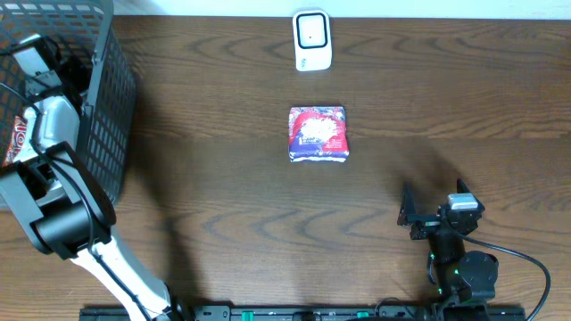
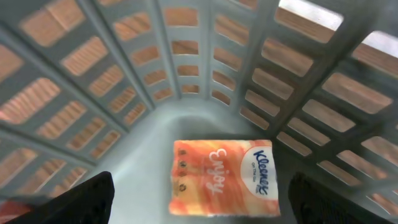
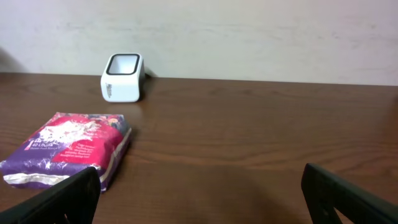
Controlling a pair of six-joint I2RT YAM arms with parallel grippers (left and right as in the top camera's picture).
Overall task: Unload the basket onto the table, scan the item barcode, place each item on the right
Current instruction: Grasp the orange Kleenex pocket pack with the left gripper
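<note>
Brown wood grain runs across the desk (image 1: 223, 178), dark with a faint sheen. Beyond its far edge my right wrist view shows a plain pale wall (image 3: 249, 31). A small white scanner (image 1: 312, 40) with a dark window stands at the far edge, near the middle. A purple and red packet (image 1: 318, 134) lies flat on the bare wood on the near side of the scanner, close to it but not touching.

A grey mesh basket (image 1: 98, 80) sits at the far left corner of the desk. My left end effector (image 2: 205, 205) is down inside it with its fingers spread wide and gripping nothing. An orange tissue pack (image 2: 224, 177) lies below it on the basket floor, printed side up, and I cannot tell whether the fingers touch it.

My right end effector (image 3: 205, 199) hangs low over the near right part of the desk. It is also wide apart and empty, faces the packet and the scanner, and is well apart from both.
</note>
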